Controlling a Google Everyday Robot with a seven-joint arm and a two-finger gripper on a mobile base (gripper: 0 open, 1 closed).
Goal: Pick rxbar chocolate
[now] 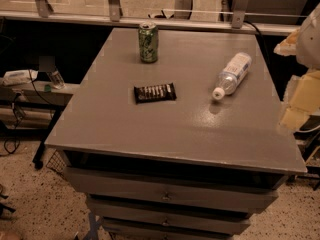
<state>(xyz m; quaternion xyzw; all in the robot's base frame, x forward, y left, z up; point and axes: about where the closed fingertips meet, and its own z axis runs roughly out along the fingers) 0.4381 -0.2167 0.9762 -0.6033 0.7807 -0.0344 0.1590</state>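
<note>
A grey flat-topped cabinet (150, 134) fills the middle of the view, seen from above and in front, with three shallow grey drawers (165, 194) stacked beneath its top.

Three things rest on the top. The rxbar chocolate (155, 92), a small flat rectangular bar in a black wrapper with a row of white lettering, lies flat a little left of centre, its long side running left to right. Behind it, near the back edge, a green aluminium soda can (148, 42) stands upright, apart from the bar. To the right, well apart from both, a clear plastic water bottle (231, 75) with a pale label lies on its side, angled so its white cap points toward the front and slightly left.

The robot's gripper (302, 91) appears as a pale white and yellowish blurred shape at the right edge of the view, beside the cabinet's right side and well apart from the bar. It touches nothing on the top. The claw is wide apart.

To the left, lower than the cabinet top, a grey shelf (55, 91) carries a few small items. A speckled floor (30, 204) shows below.
</note>
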